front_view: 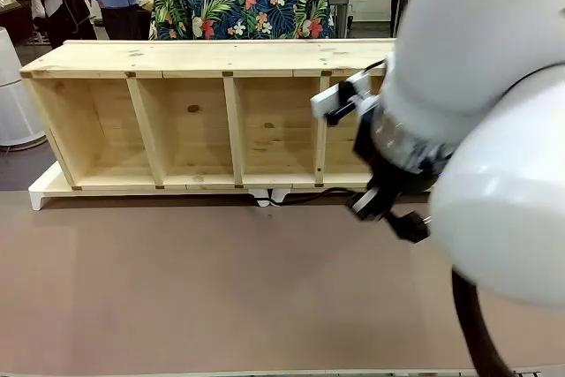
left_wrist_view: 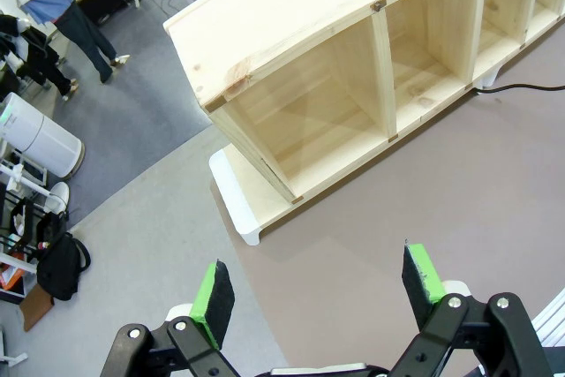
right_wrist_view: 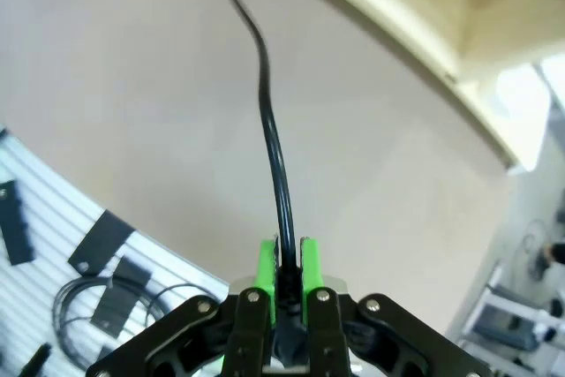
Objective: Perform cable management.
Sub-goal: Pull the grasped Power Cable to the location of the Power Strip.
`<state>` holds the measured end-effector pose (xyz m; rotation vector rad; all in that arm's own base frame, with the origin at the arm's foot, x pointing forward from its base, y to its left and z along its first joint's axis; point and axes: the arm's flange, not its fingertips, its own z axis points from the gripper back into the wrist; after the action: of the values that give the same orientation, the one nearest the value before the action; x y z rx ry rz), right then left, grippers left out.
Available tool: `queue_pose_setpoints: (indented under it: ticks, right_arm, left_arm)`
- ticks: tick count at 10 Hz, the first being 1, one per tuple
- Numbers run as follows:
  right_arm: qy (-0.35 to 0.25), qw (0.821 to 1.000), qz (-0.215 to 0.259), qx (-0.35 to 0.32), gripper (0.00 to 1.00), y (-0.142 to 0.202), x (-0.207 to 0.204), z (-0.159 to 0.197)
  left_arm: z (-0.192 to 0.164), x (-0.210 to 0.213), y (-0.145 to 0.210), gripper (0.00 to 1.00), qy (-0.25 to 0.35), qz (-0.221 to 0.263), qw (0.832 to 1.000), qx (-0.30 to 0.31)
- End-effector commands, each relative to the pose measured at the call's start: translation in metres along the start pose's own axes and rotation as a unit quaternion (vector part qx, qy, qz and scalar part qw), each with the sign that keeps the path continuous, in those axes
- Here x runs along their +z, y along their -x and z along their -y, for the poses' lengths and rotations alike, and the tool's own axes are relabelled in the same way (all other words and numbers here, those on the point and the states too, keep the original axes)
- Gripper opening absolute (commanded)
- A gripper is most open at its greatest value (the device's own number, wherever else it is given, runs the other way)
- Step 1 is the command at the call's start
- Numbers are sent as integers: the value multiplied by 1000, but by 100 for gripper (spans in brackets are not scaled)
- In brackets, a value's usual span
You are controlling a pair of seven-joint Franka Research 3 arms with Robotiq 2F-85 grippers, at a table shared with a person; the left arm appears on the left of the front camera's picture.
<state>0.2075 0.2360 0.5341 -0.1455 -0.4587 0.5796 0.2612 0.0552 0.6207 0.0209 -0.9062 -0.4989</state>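
Thin black power cord (right_wrist_view: 269, 130) pinched in the clenched right gripper (right_wrist_view: 282, 258) at bottom centre, running to upper left toward the foot of the pale wooden compartment shelf (right_wrist_view: 424, 6). Left gripper (left_wrist_view: 318, 293) spread open, empty. Could slip from the grip or snag under the shelf if tugged taut

No legible text, label, brand, number or sign anywhere.
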Motion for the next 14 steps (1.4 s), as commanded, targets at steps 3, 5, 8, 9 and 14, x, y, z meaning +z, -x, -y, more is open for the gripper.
queue_pose_setpoints:
  ticks: [3, 5, 8, 9, 14]
  right_arm:
    - [-18, 996, 24, -82, 14, 139, -72, 75]
    - [-25, 993, 23, -115, 14, 142, -79, 104]
    - [-27, 989, 14, -147, 14, 140, -85, 134]
    - [-25, 988, 13, -155, 14, 137, -87, 143]
    - [14, 978, 37, -207, 14, 97, -100, 194]
  left_arm:
    - [0, -2, -3, 100, -4, 4, 1000, 8]
    - [0, -2, -3, 100, -4, 4, 1000, 8]
    - [0, -2, -3, 100, -4, 4, 1000, 8]
    - [0, -2, -3, 100, -4, 4, 1000, 8]
    - [0, -2, -3, 100, -4, 4, 1000, 8]
